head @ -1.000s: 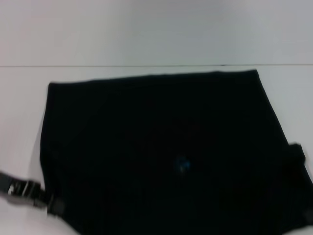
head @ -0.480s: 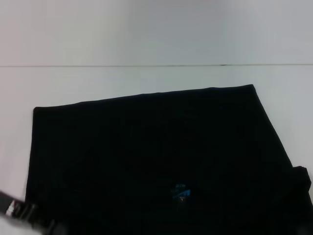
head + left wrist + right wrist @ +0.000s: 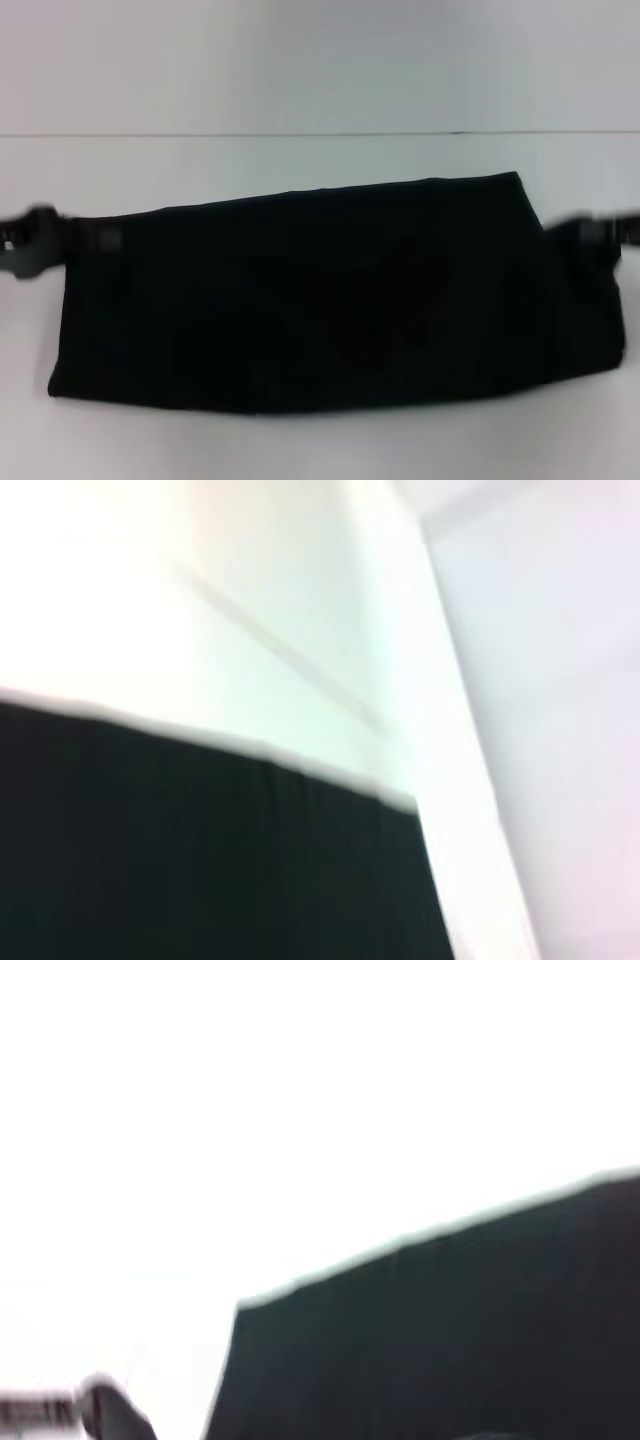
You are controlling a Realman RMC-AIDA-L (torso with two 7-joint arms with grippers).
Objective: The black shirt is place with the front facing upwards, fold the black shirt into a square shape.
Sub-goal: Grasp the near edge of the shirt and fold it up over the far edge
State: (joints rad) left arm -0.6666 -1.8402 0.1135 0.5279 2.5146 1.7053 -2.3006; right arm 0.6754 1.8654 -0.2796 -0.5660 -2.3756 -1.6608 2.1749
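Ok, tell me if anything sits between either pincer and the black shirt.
Nothing visible does. In the head view the left pincer is at the far left corner of the black shirt and the right pincer at its far right corner, both right at the cloth's edge. Only bare white table surrounds the shirt.

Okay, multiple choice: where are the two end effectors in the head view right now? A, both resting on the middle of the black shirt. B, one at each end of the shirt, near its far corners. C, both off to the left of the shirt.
B: the left end effector sits at the left end of the black shirt and the right end effector at its right end.
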